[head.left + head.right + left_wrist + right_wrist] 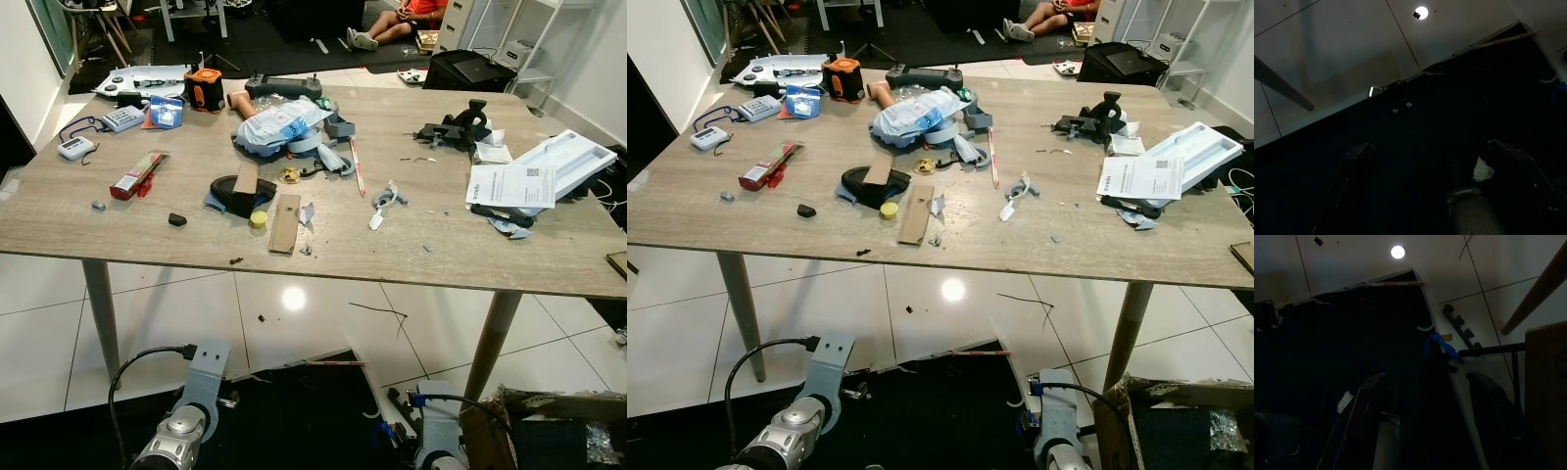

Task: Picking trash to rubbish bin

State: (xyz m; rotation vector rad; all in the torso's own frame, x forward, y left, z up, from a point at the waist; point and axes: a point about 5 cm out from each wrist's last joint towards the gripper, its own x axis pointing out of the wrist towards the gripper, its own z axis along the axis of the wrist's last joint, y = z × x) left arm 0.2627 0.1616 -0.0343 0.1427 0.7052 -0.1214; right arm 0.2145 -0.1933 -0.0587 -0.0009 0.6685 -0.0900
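A wooden table (pixel 147 235) carries scattered litter: a crumpled pale plastic bag (pixel 279 122), a brown cardboard strip (pixel 285 222), a yellow cap (pixel 258 218), a red packet (pixel 135 176) and white paper scraps (pixel 384 204). An open cardboard box (pixel 549 431) stands on the floor at the lower right. Both silver arms hang low in front of the table, the left arm (pixel 186 416) and the right arm (pixel 436 436). My left gripper (pixel 1428 147) is open over a dark floor mat. My right gripper (pixel 1425 376) is open too, holding nothing.
Printed papers (pixel 511 184), a white tray (pixel 568 157) and a black vise (pixel 456 127) lie at the table's right. Tools and a calculator (pixel 122 117) sit at the far left. A dark mat (pixel 294 411) covers the tiled floor. A person (pixel 402 24) sits on the floor beyond.
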